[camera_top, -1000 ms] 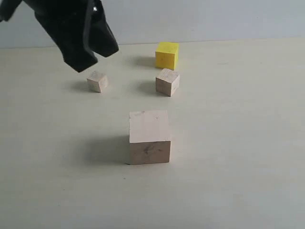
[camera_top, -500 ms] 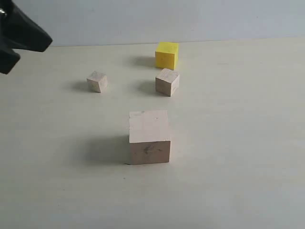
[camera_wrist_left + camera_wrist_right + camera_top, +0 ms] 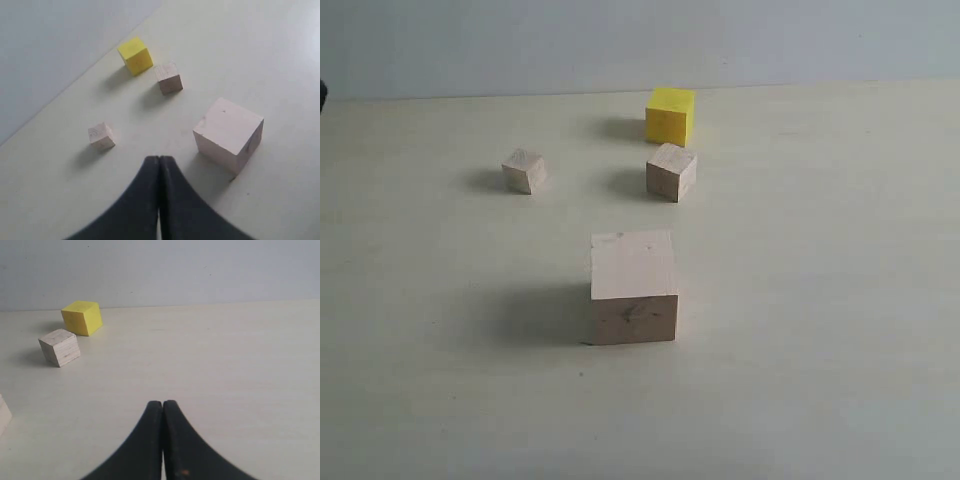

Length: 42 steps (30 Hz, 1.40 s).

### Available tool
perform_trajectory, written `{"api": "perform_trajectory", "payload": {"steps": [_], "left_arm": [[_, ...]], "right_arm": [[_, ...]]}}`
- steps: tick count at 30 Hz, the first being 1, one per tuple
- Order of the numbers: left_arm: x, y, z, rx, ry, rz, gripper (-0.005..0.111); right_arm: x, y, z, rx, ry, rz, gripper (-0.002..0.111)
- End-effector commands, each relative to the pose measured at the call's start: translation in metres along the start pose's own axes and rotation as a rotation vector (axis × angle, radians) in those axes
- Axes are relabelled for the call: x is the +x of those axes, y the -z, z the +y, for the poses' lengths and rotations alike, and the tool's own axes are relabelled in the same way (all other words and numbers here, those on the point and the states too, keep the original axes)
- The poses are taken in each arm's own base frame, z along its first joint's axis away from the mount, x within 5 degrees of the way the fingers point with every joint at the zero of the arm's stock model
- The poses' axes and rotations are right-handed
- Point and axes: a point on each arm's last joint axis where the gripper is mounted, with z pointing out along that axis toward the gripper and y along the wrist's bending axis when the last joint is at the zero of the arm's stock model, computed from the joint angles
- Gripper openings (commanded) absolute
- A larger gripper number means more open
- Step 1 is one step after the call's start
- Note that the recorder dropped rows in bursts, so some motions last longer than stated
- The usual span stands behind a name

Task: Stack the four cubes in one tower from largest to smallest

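Observation:
Four cubes sit apart on the pale table, none stacked. The large pale wood cube [image 3: 633,287] [image 3: 228,132] is nearest the front. Behind it stands the medium-small wood cube [image 3: 671,171] [image 3: 168,78] [image 3: 59,347], and the yellow cube [image 3: 670,115] [image 3: 135,55] [image 3: 82,317] is farther back. The tiny wood cube [image 3: 524,170] [image 3: 101,135] lies to the left. My left gripper [image 3: 159,159] is shut and empty, held above the table short of the cubes. My right gripper [image 3: 163,403] is shut and empty, over bare table right of the cubes. Only a dark sliver of the left gripper shows in the exterior view.
A pale grey wall [image 3: 620,40] runs along the table's [image 3: 820,300] far edge, just behind the yellow cube. A sliver of the large cube shows at the edge of the right wrist view.
The left arm has drawn away to the left and almost left the exterior view; a second ago it hung above the tiny cube. The cubes have not moved.

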Motion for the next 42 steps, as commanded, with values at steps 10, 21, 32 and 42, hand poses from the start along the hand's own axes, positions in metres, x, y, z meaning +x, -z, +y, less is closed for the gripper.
{"api": "perform_trajectory", "payload": {"steps": [10,21,32,42], "left_arm": [[0.038,0.026,-0.022,-0.031,0.074,-0.175,0.0],[0.077,0.045,-0.047,0.018,0.148,-0.274,0.0],[0.09,0.057,-0.059,0.072,0.139,-0.26,0.0],[0.091,0.055,-0.059,0.074,0.14,-0.254,0.0]], "right_arm": [[0.0,0.0,0.0,-0.002,0.0,-0.015,0.0],[-0.001,0.0,0.0,-0.003,0.0,-0.02,0.0],[-0.037,0.0,0.002,-0.002,0.001,0.002,0.0],[-0.07,-0.011,0.004,0.001,0.002,0.051,0.0]]}}
